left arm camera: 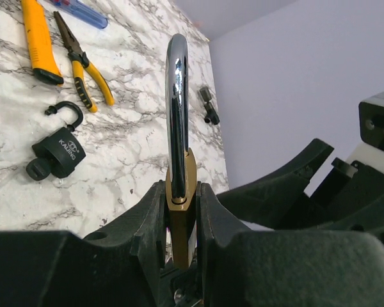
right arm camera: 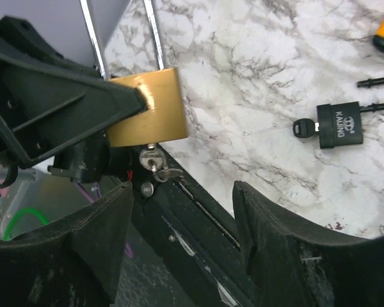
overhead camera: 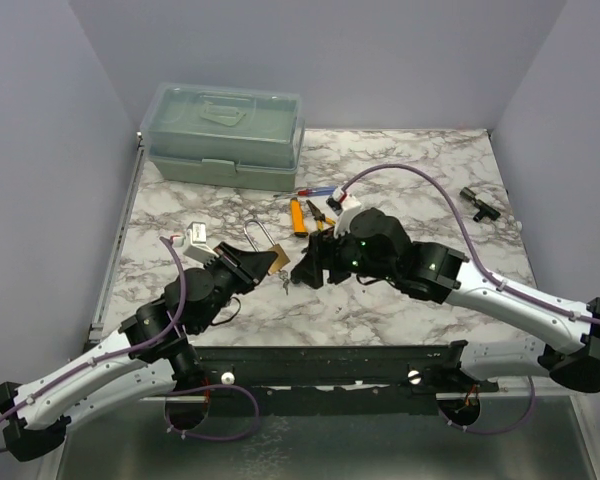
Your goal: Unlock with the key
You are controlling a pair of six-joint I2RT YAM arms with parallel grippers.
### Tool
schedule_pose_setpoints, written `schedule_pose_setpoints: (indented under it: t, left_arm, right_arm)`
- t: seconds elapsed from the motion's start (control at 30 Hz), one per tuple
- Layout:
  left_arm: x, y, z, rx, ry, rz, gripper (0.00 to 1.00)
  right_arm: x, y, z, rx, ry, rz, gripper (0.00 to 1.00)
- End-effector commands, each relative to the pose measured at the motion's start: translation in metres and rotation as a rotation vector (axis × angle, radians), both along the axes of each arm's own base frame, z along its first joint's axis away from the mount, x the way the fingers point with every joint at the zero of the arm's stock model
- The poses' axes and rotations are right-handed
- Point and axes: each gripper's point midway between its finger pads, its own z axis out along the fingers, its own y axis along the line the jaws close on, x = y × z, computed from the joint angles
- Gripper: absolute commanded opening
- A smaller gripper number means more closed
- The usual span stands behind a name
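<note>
Padlock (left arm camera: 181, 211), the brass one, is standing upright off the tabletop (overhead camera: 400, 165), its long steel shackle pointing toward 12 o'clock in the left wrist view. The left claw (left arm camera: 180, 189) is clenching the brass body, one finger pressing each flat side. In the top view, the padlock is sitting at about 8 o'clock of the tabletop's middle, directly at 9 o'clock of the right claw (overhead camera: 305, 270). A key (right arm camera: 155, 165) is sticking out of the bottom of the brass body, showing in the right wrist view just below it. The right claw is hanging released, its two fingers (right arm camera: 109, 224) spreading wide with nothing between them, the key lying near the left one, at about 11 o'clock of the gap. A black lock (right arm camera: 338, 125), shackle open and its own key in it, is lying on the marble at 3 o'clock of the padlock in that view. Pliers (left arm camera: 83, 64) and an orange tool (left arm camera: 37, 38) are lying at 12 o'clock of the black lock in the left wrist view. A green box (overhead camera: 225, 135) is resting at 11 o'clock of the tabletop.
</note>
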Motion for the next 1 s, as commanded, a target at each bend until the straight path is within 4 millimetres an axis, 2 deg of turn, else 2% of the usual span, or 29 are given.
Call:
schedule_pose_setpoints:
  t: [0.0,0.13,0.3,0.47,0.7,0.97]
  left_arm:
    - [0.009,0.004,0.030,-0.110,-0.027,0.064,0.00]
    - [0.009,0.000,0.029,-0.105,-0.020,0.056,0.00]
    - [0.008,0.001,0.033,-0.123,-0.020,0.056,0.00]
    - [0.006,0.005,0.038,-0.137,-0.028,0.056,0.00]
    - [0.006,0.008,0.037,-0.134,-0.024,0.064,0.00]
    - [0.007,0.005,0.035,-0.129,-0.018,0.061,0.00]
  right_arm:
    - [-0.016,0.022,0.004,-0.032,-0.051,0.075,0.68]
    - [-0.021,0.038,-0.004,-0.103,-0.087,0.078,0.68]
    - [-0.019,0.051,-0.014,-0.182,-0.114,0.055,0.67]
    - [-0.009,0.045,-0.021,-0.242,-0.128,-0.014,0.64]
    - [-0.005,0.038,-0.022,-0.269,-0.137,-0.040,0.62]
    - [-0.003,0.045,-0.021,-0.277,-0.144,-0.035,0.61]
